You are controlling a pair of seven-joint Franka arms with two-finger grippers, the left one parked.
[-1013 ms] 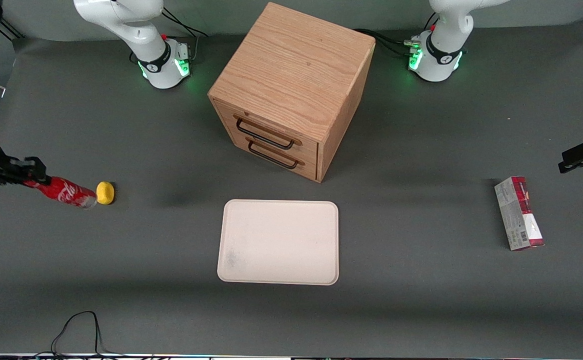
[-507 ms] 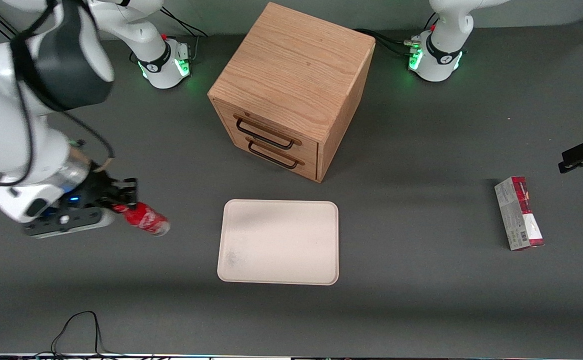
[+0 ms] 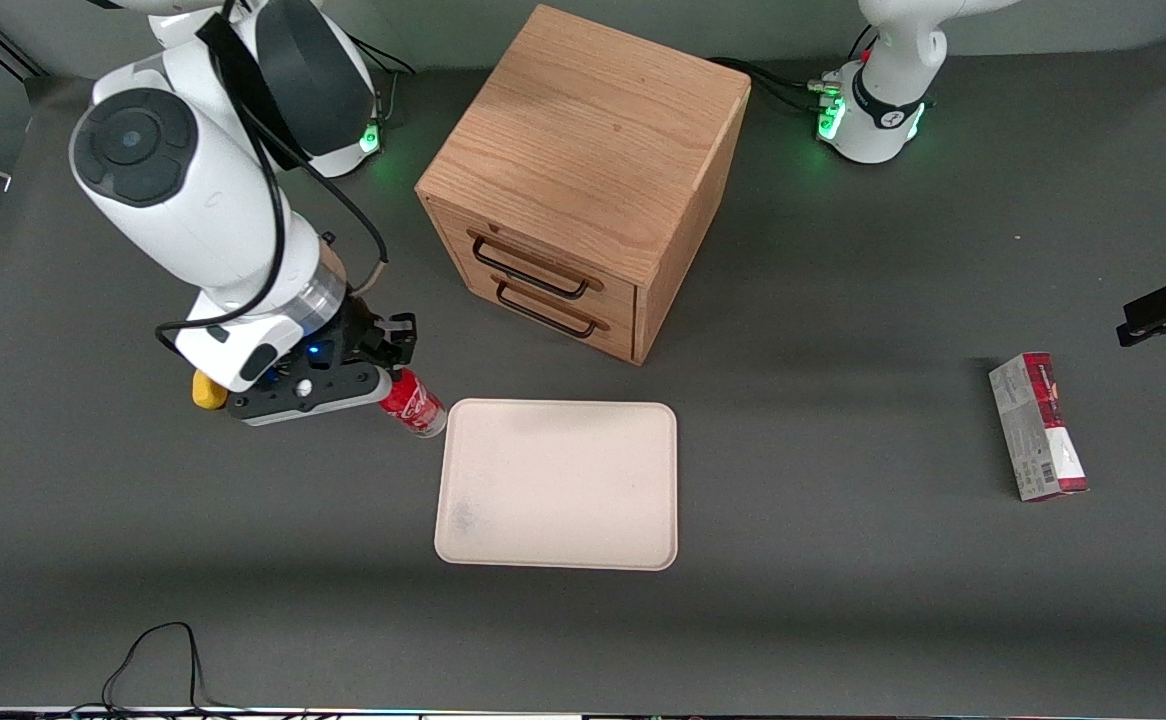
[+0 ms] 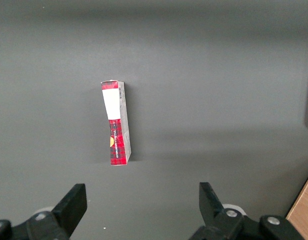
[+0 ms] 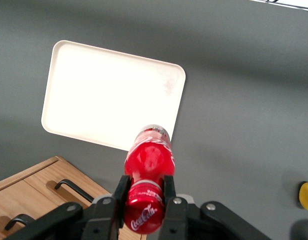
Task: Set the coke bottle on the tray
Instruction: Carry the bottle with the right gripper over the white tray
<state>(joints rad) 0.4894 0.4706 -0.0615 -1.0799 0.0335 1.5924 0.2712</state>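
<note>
Coke bottle [image 3: 413,402] is clamped near its cap end between the gripper [image 3: 390,362] fingers, held off the table in the left-middle of the front frame, its clear base just beside the tray's [image 3: 558,485] corner. One bottle, one tray, bare. One yellow lump [image 3: 207,391] peeks out under the arm. One two-drawer wooden box [image 3: 583,180] sits upper centre. One red-and-grey carton [image 3: 1038,426] lies at the right edge.
</note>
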